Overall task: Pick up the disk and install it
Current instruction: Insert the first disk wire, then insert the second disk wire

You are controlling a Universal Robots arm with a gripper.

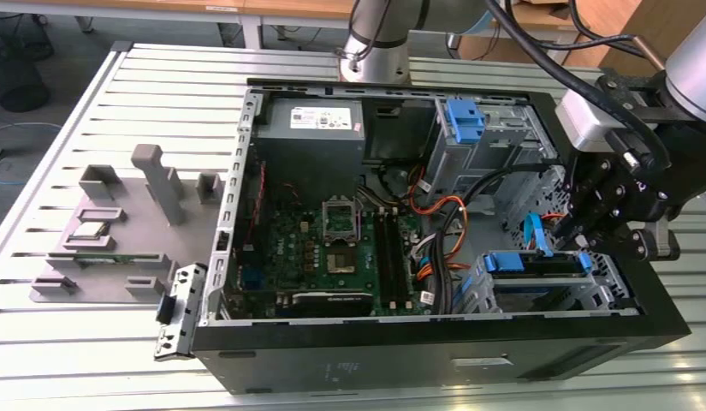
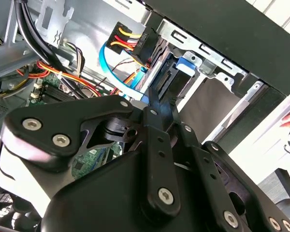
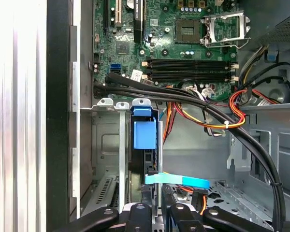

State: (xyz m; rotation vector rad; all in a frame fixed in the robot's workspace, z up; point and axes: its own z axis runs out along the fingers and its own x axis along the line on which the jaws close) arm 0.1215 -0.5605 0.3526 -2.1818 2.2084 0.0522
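- Far on the exterior view's left, you've got the grey fixture block (image 1: 107,231) sitting on the slatted counter (image 1: 158,77), well apart from the action, so it's out of your way.
- Middle: the open PC case (image 1: 444,351) lies on its side with the motherboard (image 1: 329,235) facing up, which is why you can come straight down into the bays.
- Toward the exterior view's right, the disk (image 1: 541,263) in its blue carrier sits in the lower drive cage (image 1: 609,282), standing on edge in its slot. Looks seated or nearly so, can't say if it's fully home.
- The other blue bracket (image 1: 465,120) up on the upper cage isn't your part.
- Your gripper (image 1: 581,235) hangs right over the disk's end tab; in the first wrist view (image 3: 154,212) the fingers look narrow, but clear of the carrier's blue tab, so I'd call it not holding the disk.
- A light blue data cable (image 3: 176,180) crosses right by the fingers, touching or nearly.
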